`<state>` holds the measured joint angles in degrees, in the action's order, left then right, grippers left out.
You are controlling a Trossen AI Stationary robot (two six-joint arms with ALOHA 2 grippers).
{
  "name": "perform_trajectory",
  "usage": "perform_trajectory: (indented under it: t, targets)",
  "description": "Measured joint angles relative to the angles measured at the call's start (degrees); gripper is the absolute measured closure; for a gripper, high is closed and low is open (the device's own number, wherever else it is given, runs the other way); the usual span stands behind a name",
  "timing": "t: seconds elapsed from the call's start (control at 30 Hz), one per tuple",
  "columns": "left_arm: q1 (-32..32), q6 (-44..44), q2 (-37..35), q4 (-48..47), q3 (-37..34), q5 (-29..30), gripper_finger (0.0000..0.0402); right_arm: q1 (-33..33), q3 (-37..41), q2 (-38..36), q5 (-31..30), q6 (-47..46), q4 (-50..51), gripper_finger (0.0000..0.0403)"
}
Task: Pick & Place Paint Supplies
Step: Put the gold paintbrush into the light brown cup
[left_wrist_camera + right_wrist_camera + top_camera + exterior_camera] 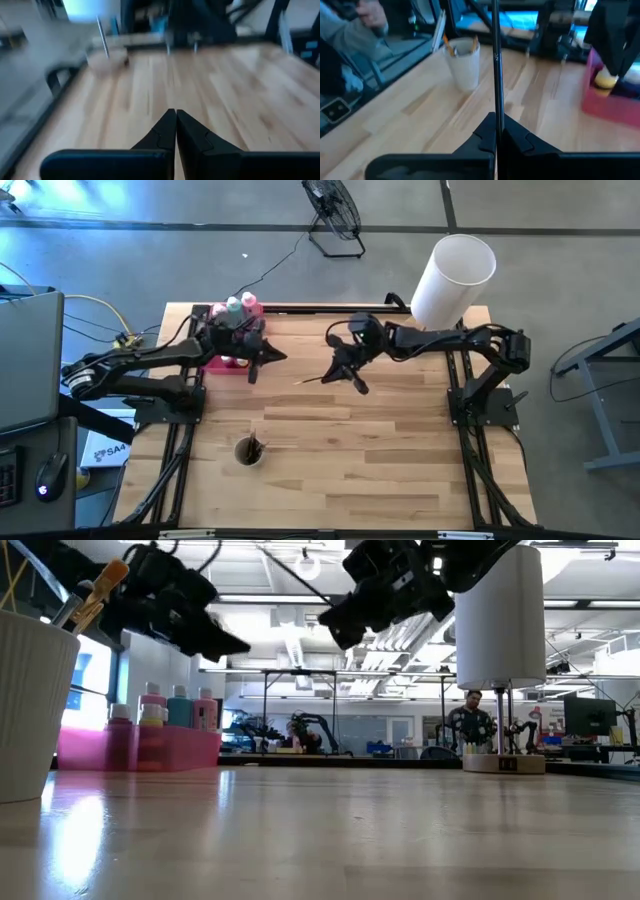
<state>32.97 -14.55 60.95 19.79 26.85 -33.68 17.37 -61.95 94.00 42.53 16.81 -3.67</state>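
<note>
My right gripper (345,373) (496,120) hangs above the table's middle, shut on a thin dark-handled brush (315,378) (495,60). My left gripper (265,358) (176,112) is shut with nothing in it, raised just to the right of the pink tray (212,365) at the far left. A teal squeeze bottle (233,305) and two pink ones (205,708) stand upright in the tray, caps up. A white ribbed cup (248,450) (464,62) stands on the table near the front left, with brushes (95,590) sticking out of it. My right gripper pinches the brush's dark handle (496,111) between its two fingertips. The rest of the handle runs on past the fingertips toward the table's left side. The brush is lifted clear of the table.
A big white cylinder (455,275) stands at the far right corner. Bare wood lies between the cup and both grippers. A person's grey sleeve (350,35) shows beyond the table edge past the cup; another person (470,720) stands far back in the room.
</note>
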Motion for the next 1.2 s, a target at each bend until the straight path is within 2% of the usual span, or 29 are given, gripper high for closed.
perform_trajectory:
  t: [0.17,0.27,0.4,0.6,1.0,1.2]
  targets:
    - [-1.6,2.8,0.0,20.5,-5.0,-2.1,0.0392,0.0,0.0,0.0,0.9,-2.4,-5.8,0.04]
    - [-2.9,2.8,0.0,26.1,-5.4,-2.2,0.0392,0.0,0.0,0.0,-1.1,-4.2,-8.9,0.04]
    - [-4.3,2.8,0.0,27.2,-5.4,-1.8,0.0392,-1.2,0.0,0.0,-8.6,-5.2,-10.0,0.04]
    - [-5.9,3.0,0.0,27.2,-5.4,-1.8,0.0392,-5.6,0.0,0.0,-23.8,-5.1,-10.2,0.04]
    - [-6.0,3.0,0.0,30.3,-5.3,-2.0,0.0388,-11.6,0.0,0.0,-39.4,-8.1,-11.5,0.04]
    - [-6.0,3.1,0.0,30.3,-5.3,-2.0,0.0341,-14.2,0.0,0.0,-45.5,-8.1,-14.3,0.04]
